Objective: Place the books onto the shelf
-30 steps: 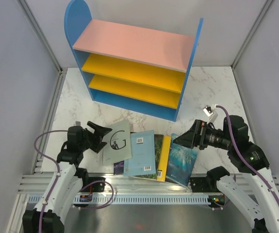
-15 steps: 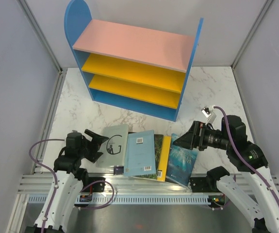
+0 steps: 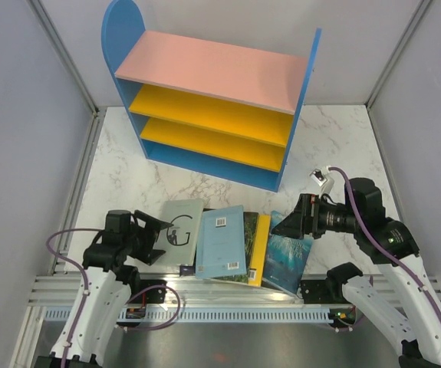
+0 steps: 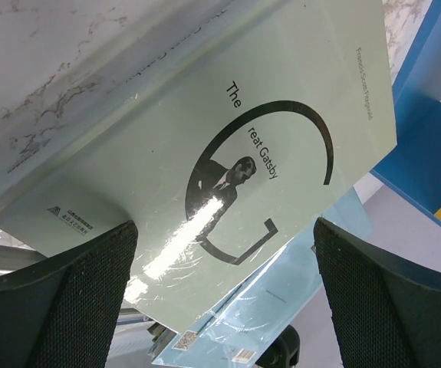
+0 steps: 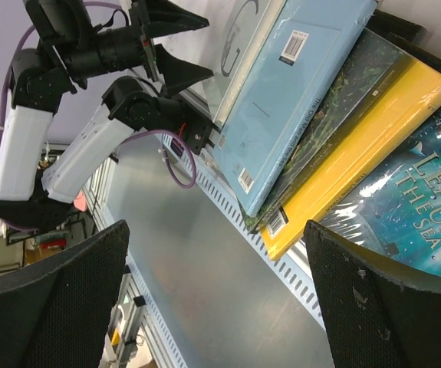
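Observation:
Several books lie fanned near the table's front edge: a grey-green "G" book (image 3: 180, 230), a light blue one (image 3: 222, 241), a dark one (image 3: 248, 228), a yellow one (image 3: 260, 247) and a teal sea one (image 3: 287, 257). The shelf (image 3: 212, 69) stands at the back with bare boards. My left gripper (image 3: 155, 234) is open at the left edge of the G book (image 4: 228, 153), whose cover fills the left wrist view between the fingers (image 4: 74, 307). My right gripper (image 3: 285, 226) hangs open above the teal book (image 5: 427, 207), holding nothing.
A slotted metal rail (image 3: 228, 307) runs along the near edge under the books' lower corners. In the right wrist view the left arm (image 5: 90, 146) shows beyond the light blue book (image 5: 297, 84) and yellow book (image 5: 358, 161). Grey walls close in both sides.
My left gripper has dropped toward the near edge and opened wider beside the G book. The right gripper has hardly moved. The G book has slid toward the near edge and turned; the other books have barely moved.

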Tool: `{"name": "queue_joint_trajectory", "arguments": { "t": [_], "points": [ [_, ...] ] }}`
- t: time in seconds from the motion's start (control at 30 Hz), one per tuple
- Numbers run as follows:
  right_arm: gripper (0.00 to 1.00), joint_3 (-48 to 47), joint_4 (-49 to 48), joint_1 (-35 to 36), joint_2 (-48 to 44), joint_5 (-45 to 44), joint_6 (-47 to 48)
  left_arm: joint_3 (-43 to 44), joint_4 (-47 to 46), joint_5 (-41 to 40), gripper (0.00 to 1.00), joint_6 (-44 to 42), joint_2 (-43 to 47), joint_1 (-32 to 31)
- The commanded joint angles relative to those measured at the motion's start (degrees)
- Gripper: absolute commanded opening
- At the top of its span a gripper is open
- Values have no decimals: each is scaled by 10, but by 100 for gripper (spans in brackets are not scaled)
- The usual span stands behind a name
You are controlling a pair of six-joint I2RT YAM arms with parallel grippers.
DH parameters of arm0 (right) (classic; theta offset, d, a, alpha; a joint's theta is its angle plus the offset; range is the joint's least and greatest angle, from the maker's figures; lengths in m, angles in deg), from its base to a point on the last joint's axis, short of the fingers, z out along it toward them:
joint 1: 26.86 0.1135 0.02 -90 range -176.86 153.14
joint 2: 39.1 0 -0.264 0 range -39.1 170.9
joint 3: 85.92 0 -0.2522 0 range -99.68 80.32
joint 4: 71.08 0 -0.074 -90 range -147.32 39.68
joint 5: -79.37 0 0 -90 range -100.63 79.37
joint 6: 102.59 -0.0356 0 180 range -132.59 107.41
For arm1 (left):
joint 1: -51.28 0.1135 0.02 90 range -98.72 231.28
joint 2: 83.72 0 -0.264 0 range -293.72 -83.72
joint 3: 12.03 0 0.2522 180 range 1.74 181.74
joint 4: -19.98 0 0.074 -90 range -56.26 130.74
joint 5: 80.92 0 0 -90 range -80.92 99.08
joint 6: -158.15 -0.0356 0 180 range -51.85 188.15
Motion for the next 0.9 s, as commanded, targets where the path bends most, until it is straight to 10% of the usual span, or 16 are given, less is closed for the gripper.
{"name": "queue_joint_trajectory", "arguments": {
  "t": [0.0, 0.3, 0.53, 0.87],
  "points": [
    [98, -1, 3, 2, -3, 25, 30, -5, 44, 6, 100, 13, -40, -18],
    [98, 2, 15, 2, 12, -2, 35, 49, 20, -51, 100, 37, -107, -92],
    [98, -12, -179, 12, 116, -15, -84, 199, 52, -106, 100, -49, -161, -92],
    [97, -199, -208, 320, 386, -341, -59, 371, 146, -149, 100, -175, -222, -85]
  ]
}}
